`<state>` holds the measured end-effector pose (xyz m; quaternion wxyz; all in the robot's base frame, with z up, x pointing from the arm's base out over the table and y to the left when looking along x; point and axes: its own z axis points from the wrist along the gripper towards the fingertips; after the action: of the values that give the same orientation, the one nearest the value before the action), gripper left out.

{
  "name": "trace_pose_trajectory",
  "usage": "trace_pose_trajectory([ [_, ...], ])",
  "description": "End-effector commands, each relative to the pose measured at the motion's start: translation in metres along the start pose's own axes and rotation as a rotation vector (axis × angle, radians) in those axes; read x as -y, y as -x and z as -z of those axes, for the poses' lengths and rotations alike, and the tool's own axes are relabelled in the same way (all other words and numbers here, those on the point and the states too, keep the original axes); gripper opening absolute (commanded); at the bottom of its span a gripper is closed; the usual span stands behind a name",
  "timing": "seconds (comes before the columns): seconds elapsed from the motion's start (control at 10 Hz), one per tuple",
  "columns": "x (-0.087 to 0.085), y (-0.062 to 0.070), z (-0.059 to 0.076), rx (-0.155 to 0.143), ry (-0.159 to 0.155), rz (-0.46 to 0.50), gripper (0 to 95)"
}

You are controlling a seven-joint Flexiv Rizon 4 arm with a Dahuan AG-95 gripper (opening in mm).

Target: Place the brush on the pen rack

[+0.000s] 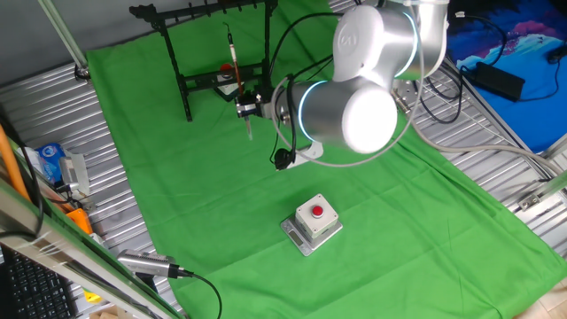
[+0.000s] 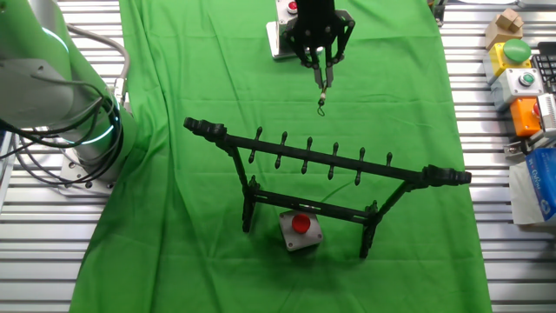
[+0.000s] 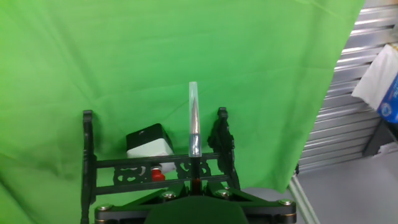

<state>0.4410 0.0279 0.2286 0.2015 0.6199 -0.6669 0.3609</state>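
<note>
currently the two-finger gripper (image 2: 321,68) has its jaws clamped on the long, thin calligraphy brush (image 1: 237,84), a dark reddish-brown shaft with a pale tip. the brush is held clear of the green cloth covering the counter (image 1: 372,266) and has not yet reached the black thin-rod pen rack (image 2: 321,156).

position relative to the jaws:
- the pen rack stands ahead of the jaws, a short way apart; in the hand view its legs and lower crossbar appear just beyond the jaws.
- the grey box with a red button (image 2: 301,229) sits beyond the rack, behind its lower crossbar.

orientation: the long axis of the brush runs crosswise through the jaws, roughly upright. in the hand view the pale tip (image 3: 193,93) points away from the jaws.

risks, as a judgement:
- the shaft is very thin; a slight tilt in the grip could make it miss a notch on the top bar.
- a low approach could strike the crossbar and push the light frame over.
- releasing before the brush hangs seated could drop it onto the cloth.
</note>
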Motion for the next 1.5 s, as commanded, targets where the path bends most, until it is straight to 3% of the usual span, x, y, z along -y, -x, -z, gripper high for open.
trace_pose_trajectory([
  [0.1, 0.0, 0.0, -0.004, 0.007, -0.008, -0.004, 0.0],
  [0.7, 0.0, -0.01, -0.016, 0.044, -0.009, 0.002, 0.0],
  [1.1, 0.0, -0.015, -0.021, 0.046, -0.015, 0.013, 0.0],
  [1.4, 0.0, -0.015, -0.021, 0.034, -0.029, 0.035, 0.0],
  [1.5, 0.0, -0.015, -0.021, 0.002, -0.057, 0.064, 0.0],
])
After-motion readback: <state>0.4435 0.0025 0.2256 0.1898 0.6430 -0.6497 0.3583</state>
